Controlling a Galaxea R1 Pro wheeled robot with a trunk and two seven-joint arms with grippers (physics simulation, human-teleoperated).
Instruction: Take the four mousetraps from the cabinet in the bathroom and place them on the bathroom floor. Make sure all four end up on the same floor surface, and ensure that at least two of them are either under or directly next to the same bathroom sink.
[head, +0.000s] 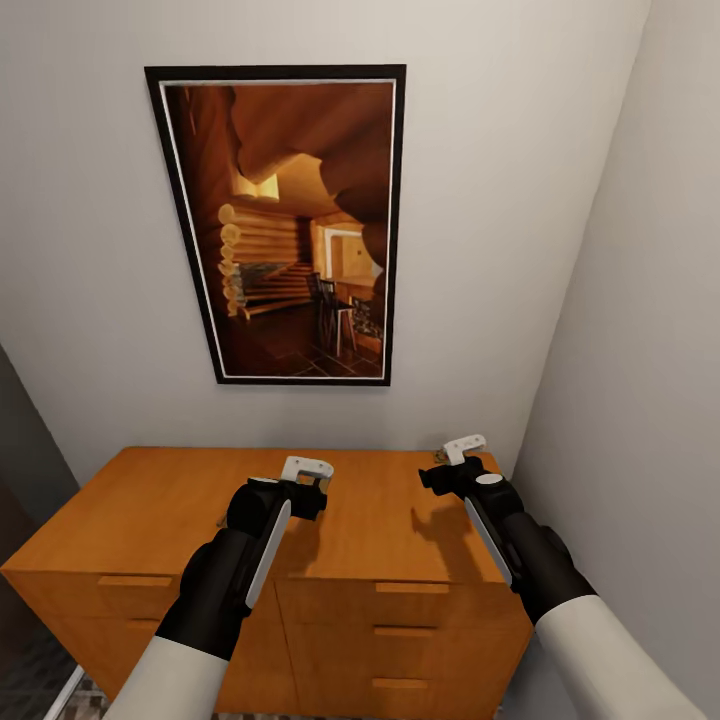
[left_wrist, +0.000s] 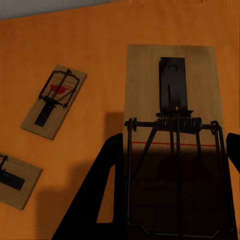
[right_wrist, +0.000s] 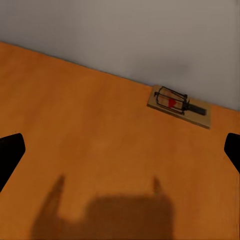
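The left gripper (left_wrist: 172, 195) is clamping a mousetrap (left_wrist: 172, 105) over the cabinet (head: 150, 500); the right gripper (right_wrist: 120, 150) is hanging spread open, another trap (right_wrist: 179, 106) lying just ahead.

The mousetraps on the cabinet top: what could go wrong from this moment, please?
1. In the left wrist view, one mousetrap lies between the left gripper's dark fingers; a poor grip could drop it.
2. Two more traps lie close beside it; the arm might knock them.
3. The trap near the wall is ahead of the open right gripper; pushing could wedge it against the wall.
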